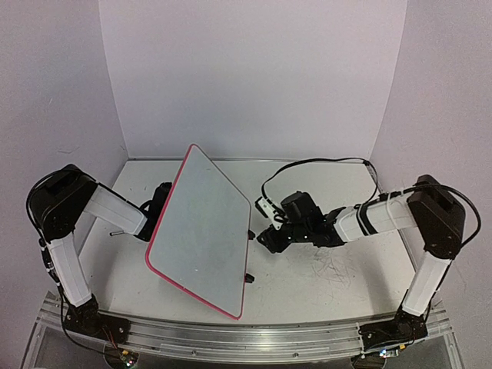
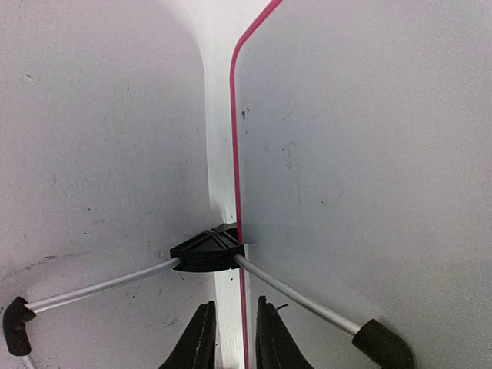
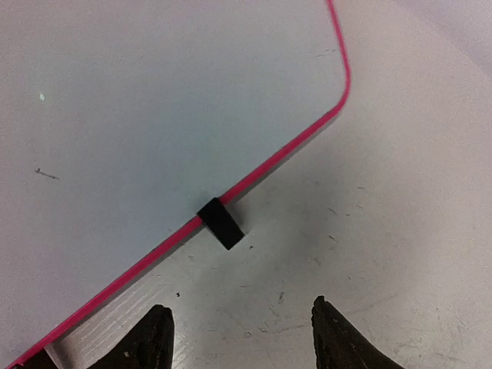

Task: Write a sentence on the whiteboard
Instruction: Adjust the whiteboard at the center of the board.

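Ahead of the spread, empty right gripper (image 3: 242,338), the whiteboard (image 1: 204,231) stands tilted, its edge between the nearly closed jaws of the left gripper (image 2: 231,342); whether they pinch it cannot be told. Positioning appears underway; next comes the right gripper's move in to the whiteboard's edge, while the left stays at it.

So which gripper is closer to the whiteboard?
Left. The left gripper has a finger on each side of the pink edge of the whiteboard. The right gripper is open over the table, a little off the edge with the black clip.
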Controlling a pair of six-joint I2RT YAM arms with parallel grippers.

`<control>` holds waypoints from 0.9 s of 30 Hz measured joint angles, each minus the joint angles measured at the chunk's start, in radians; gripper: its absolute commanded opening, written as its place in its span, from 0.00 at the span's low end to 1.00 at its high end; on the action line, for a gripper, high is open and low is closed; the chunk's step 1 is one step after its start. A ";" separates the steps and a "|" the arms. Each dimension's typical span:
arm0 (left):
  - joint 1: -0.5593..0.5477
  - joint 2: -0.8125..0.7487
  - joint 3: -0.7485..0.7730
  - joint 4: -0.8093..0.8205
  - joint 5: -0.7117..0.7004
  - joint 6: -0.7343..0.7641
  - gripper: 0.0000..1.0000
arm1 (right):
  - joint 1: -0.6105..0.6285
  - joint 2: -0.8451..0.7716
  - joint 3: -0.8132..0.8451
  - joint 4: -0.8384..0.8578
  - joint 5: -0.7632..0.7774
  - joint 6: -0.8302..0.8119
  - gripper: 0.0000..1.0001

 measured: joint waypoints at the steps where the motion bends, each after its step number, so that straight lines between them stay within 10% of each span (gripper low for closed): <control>1: 0.004 -0.001 0.000 -0.005 0.000 0.003 0.20 | 0.001 0.028 0.026 -0.012 -0.015 -0.025 0.61; 27: 0.008 0.012 0.047 -0.035 0.010 0.031 0.14 | -0.012 0.214 0.192 -0.083 -0.064 -0.262 0.48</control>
